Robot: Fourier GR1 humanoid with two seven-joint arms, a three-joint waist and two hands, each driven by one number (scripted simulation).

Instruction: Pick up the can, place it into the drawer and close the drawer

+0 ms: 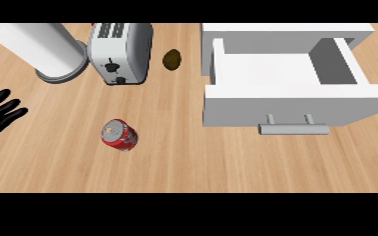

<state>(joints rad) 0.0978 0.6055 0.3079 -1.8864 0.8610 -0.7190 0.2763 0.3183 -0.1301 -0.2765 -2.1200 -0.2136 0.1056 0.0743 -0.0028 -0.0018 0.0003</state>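
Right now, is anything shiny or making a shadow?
Head view: the can has a bright silver top and throws a faint shadow on the counter; the toaster gleams pale along its sides; inside the open drawer the right wall is shaded grey; no glare hides anything.

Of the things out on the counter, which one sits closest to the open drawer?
The small brown oval thing, just left of the drawer. The toaster, white cylinder and red can all lie farther left.
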